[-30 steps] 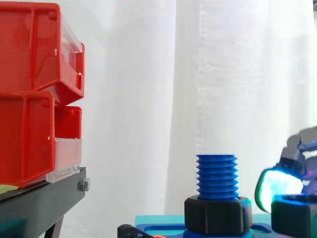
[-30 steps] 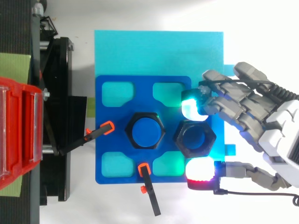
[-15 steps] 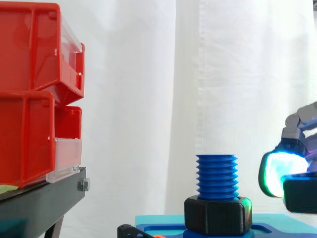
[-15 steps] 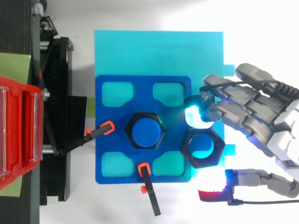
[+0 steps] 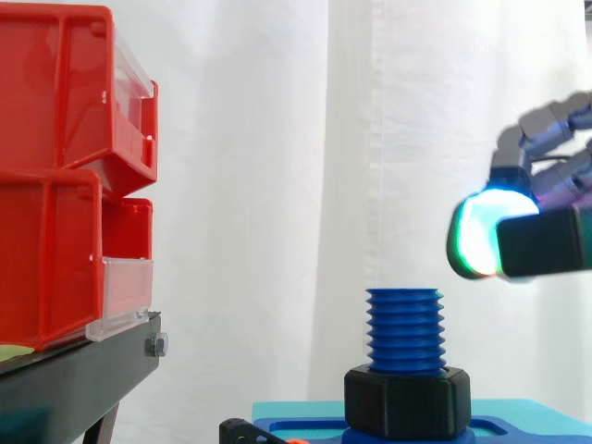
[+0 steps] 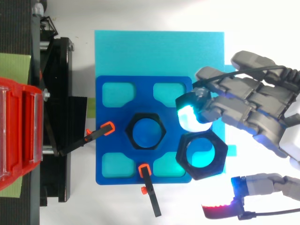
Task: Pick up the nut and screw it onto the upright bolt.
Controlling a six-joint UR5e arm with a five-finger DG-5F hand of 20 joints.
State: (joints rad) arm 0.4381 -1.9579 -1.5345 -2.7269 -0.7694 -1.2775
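Note:
The loose black hex nut (image 6: 202, 175) hangs in the air, pinched by my hand (image 6: 253, 105) between a cyan-glowing fingertip (image 6: 190, 115) and the thumb with its red pad (image 6: 219, 211). In the side view the nut (image 5: 546, 242) is above and to the right of the top of the upright blue threaded bolt (image 5: 404, 328). From above, the bolt (image 6: 147, 132) stands at the middle of the blue plate (image 6: 108, 140), left of the held nut. Another black nut (image 5: 407, 402) sits around the bolt's base.
The blue plate lies on a cyan sheet (image 6: 154, 51) and is held by two orange-tipped black clamps (image 6: 108, 127) (image 6: 144, 168). Red bins (image 5: 55, 176) on a black stand (image 5: 74, 379) rise at the left. A white curtain hangs behind.
My hand has lifted the nut from the right part of the plate to above the height of the bolt's top. It has also drifted slightly towards the bolt.

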